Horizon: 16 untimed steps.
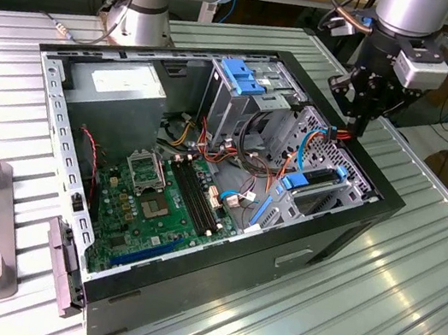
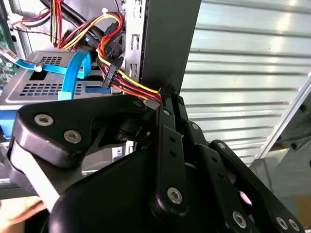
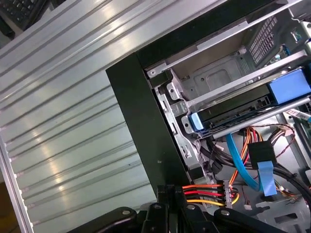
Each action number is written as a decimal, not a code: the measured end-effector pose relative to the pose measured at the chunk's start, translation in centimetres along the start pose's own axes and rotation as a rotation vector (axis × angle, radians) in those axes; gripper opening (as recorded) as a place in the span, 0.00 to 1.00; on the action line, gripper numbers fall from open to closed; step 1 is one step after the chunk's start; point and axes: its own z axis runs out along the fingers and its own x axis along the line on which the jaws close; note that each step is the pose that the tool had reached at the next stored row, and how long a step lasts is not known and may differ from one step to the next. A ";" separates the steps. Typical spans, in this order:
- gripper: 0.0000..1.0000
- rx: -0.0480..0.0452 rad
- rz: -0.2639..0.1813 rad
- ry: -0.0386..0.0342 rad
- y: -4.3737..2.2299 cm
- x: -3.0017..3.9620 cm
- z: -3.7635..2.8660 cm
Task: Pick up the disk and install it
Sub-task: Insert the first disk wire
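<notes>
The white label [image 1: 122, 80] on the power supply is too small for me to read. My arm hangs upright over the computer case [image 1: 216, 262], at the exterior view's right. My claw [image 1: 361, 120] pinches the red, yellow and black wires [image 3: 204, 192]. The disk [image 3: 233, 112], dark between blue rails, sits in the drive cage [image 1: 320, 137].

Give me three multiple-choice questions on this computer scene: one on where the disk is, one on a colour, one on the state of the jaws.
1. Where is the disk? A. on the table B. in the cage C. in the jaws
2. Its carrier is: A. red B. green C. blue
3. The gripper has its jaws: A. shut on a cable B. wide open C. shut on the disk

1 B, it sits in a cage bay. 2 C, blue ends show. 3 A, coloured wires run from the closed tips.
</notes>
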 end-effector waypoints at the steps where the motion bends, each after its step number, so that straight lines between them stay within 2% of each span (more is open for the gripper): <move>1: 0.16 -0.0024 0.008 0.0000 0.01 0.00 -0.01; 16: 0.16 -0.0024 0.009 -0.0001 0.02 -0.01 0.00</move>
